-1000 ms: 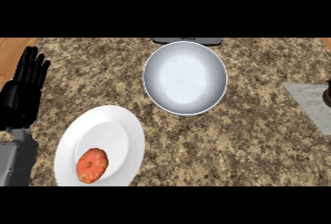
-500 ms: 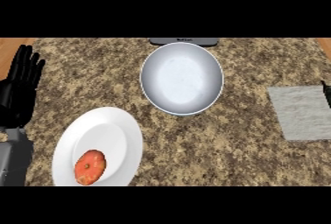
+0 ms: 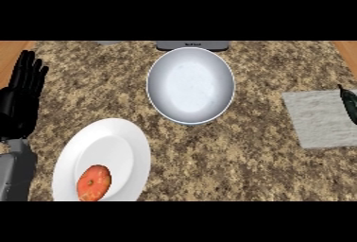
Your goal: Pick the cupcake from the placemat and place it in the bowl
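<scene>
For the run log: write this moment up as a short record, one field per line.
counter: brown speckled stone
bowl: grey-white, upper middle, nothing in it
plate: white, lower left
on plate: round orange item near the lower edge
placemat: grey, at the right edge, partly out of view
on placemat: dark object at the right edge, too cut off to identify
cupcake: none recognisable in view
left hand: open, fingers up, resting at the left edge
right hand: not in view
</scene>
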Motion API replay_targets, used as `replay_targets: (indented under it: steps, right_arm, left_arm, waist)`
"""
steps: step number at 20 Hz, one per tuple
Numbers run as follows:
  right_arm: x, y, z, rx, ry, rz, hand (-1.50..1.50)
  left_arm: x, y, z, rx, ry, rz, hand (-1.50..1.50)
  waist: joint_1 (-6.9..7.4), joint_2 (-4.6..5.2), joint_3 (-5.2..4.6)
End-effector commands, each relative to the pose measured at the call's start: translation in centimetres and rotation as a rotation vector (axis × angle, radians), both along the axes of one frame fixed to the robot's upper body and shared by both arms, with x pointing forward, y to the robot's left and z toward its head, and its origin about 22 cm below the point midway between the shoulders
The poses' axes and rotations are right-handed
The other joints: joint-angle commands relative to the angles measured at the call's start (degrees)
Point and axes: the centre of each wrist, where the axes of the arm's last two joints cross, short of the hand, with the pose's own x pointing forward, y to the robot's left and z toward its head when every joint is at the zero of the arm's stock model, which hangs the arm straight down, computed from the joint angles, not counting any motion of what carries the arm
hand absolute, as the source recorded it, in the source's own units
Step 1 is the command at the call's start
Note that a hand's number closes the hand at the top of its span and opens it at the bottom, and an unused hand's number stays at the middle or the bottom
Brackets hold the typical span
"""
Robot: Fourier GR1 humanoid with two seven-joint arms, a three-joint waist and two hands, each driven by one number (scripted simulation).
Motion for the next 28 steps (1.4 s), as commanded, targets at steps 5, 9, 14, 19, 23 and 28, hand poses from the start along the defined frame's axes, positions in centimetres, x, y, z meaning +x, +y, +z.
replay_targets:
  steps: [5, 9, 14, 19, 23, 28]
  right_arm:
    - [2.8, 6.7, 3.3, 0.123, 0.126, 0.195, 1.50]
    - [5.0, 14.5, 4.4, 0.098, 0.148, 0.222, 1.50]
    - [4.7, 19.1, 5.3, 0.042, 0.210, 0.274, 1.50]
    - [4.3, 24.8, 2.5, 0.022, 0.270, 0.283, 1.50]
    - [3.8, 28.3, -0.1, 0.015, 0.311, 0.290, 1.50]
    - [2.1, 31.8, -6.2, -0.036, 0.284, 0.228, 1.50]
  left_arm:
    - [-1.1, -0.4, -0.2, -0.005, 0.007, -0.013, 0.00]
    - [-1.0, 1.8, -1.1, 0.001, 0.005, 0.005, 0.00]
    - [-1.4, 1.7, -0.5, 0.001, 0.022, 0.032, 0.00]
    - [-1.3, 1.3, -0.6, -0.001, -0.001, 0.015, 0.00]
    - [-1.4, 1.7, -0.1, 0.016, 0.003, 0.014, 0.00]
    - [-1.5, 2.7, 0.7, 0.017, -0.012, 0.009, 0.00]
  waist:
    - [-0.55, -0.59, -0.01]
    - [-0.38, -0.40, -0.07]
    - [-1.01, -0.56, -0.01]
    - [-1.12, -0.48, 0.03]
    - [-0.57, -0.18, 0.05]
    - [-0.34, -0.01, 0.05]
